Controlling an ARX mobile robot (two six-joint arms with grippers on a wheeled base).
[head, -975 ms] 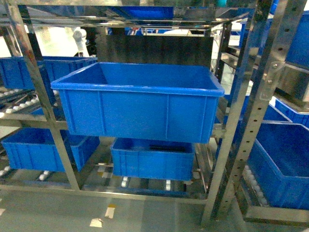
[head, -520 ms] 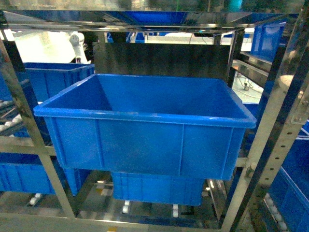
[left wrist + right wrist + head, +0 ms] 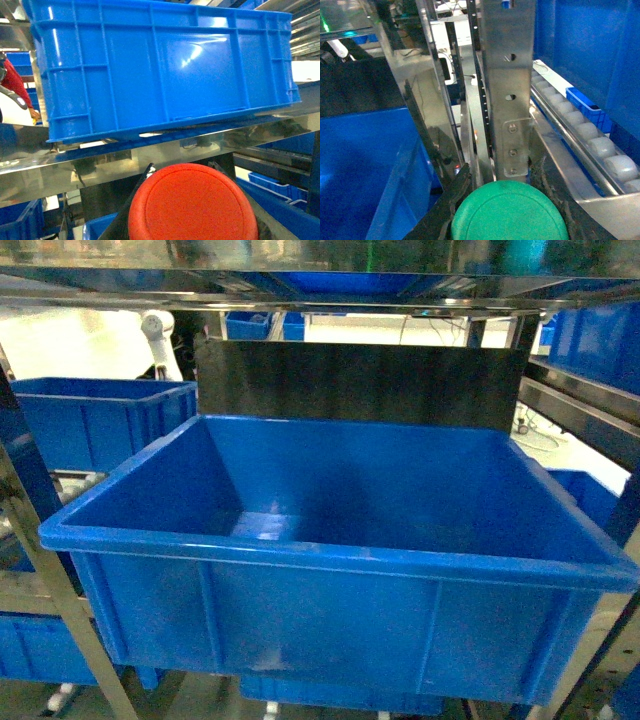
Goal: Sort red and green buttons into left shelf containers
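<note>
The red button (image 3: 192, 205) fills the bottom of the left wrist view, its round cap facing the camera. My left gripper (image 3: 184, 172) is shut on it, with black fingers (image 3: 131, 200) on either side. The green button (image 3: 509, 212) sits the same way in my right gripper (image 3: 502, 187), which is shut on it. A large empty blue shelf container (image 3: 330, 552) stands straight ahead in the head view, where neither gripper shows. Another blue container (image 3: 160, 65) sits on the steel shelf above the left gripper. The button bases are hidden.
A perforated steel upright (image 3: 507, 90) stands directly before the right gripper, with a white roller track (image 3: 590, 135) to its right and a blue bin wall (image 3: 360, 165) to its left. A further blue bin (image 3: 100, 425) sits at the back left, and a steel shelf edge (image 3: 320, 295) runs overhead.
The head view has closed in on the central blue container. It now fills the frame, and the floor has dropped out of sight, though parts of the lower bins still show.
</note>
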